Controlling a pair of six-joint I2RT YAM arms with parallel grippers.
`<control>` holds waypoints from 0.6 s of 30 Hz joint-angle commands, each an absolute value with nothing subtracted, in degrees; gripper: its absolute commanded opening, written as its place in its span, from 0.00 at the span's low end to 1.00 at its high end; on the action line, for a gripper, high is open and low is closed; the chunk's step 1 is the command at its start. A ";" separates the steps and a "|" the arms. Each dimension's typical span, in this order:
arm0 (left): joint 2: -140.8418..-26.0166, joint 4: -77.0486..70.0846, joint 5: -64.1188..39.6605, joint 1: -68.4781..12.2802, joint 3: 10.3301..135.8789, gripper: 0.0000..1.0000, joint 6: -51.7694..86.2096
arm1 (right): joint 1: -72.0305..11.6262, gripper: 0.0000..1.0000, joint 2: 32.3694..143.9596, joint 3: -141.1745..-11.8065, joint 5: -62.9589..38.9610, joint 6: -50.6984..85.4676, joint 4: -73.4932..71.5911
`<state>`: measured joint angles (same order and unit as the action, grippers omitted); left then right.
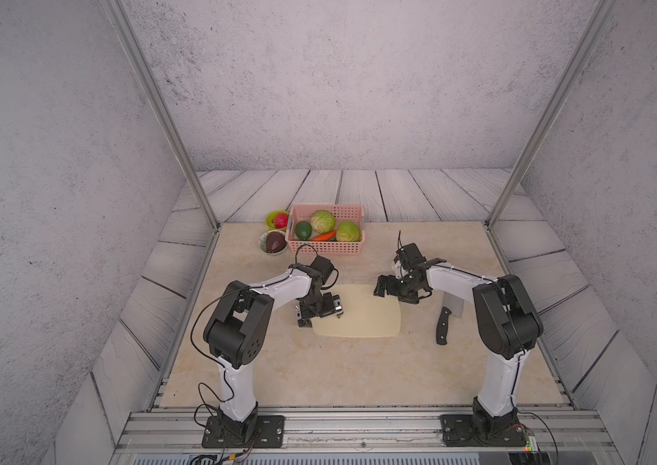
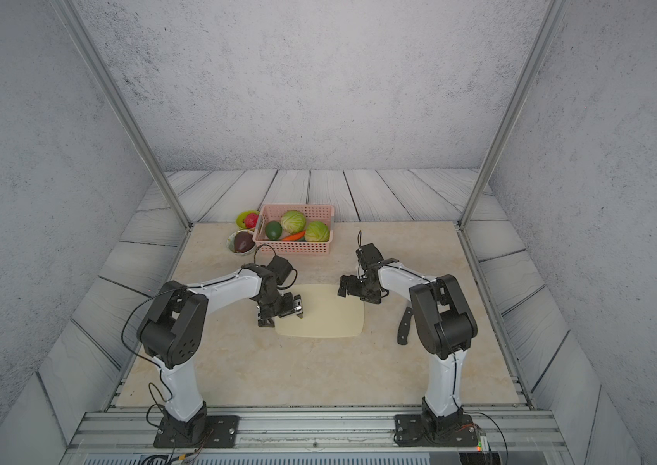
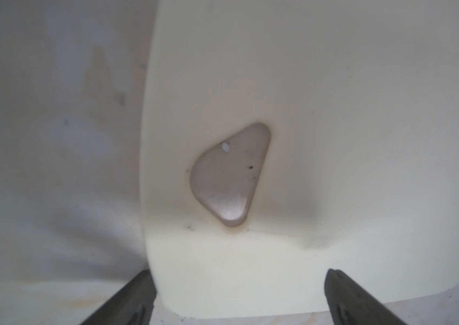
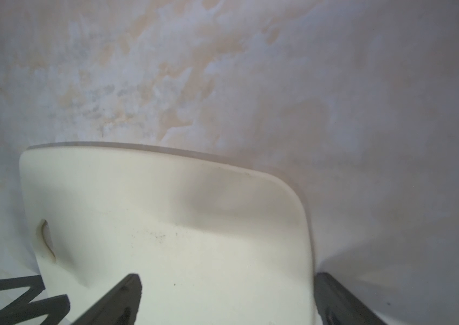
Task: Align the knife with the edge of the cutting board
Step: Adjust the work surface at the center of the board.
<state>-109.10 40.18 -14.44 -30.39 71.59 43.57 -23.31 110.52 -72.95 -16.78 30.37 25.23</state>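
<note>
Approach step: left gripper (image 1: 322,318) and right gripper (image 1: 390,294) hover spread, empty, over the cutting board (image 1: 363,316). The knife (image 1: 444,322) lies right of it, apparently apart; next, reach right and grasp it.

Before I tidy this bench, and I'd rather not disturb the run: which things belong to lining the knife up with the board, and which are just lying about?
Belongs to the job:
- knife, lying apart from the board
- cutting board

Just lying about:
- pink basket holding cabbages, avocado, carrot
- green bowl with red fruit
- second bowl with dark fruit
</note>
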 commanded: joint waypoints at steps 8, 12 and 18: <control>-112.23 31.00 -18.11 -31.19 69.53 0.98 41.62 | -24.64 0.99 113.34 -74.26 -22.75 31.28 26.92; -112.08 31.12 -18.11 -31.11 69.64 0.98 41.49 | -24.63 0.99 113.55 -74.53 -22.56 31.43 26.87; -111.90 31.08 -18.26 -30.94 69.61 0.98 41.55 | -24.66 0.99 113.95 -74.62 -22.89 31.78 26.60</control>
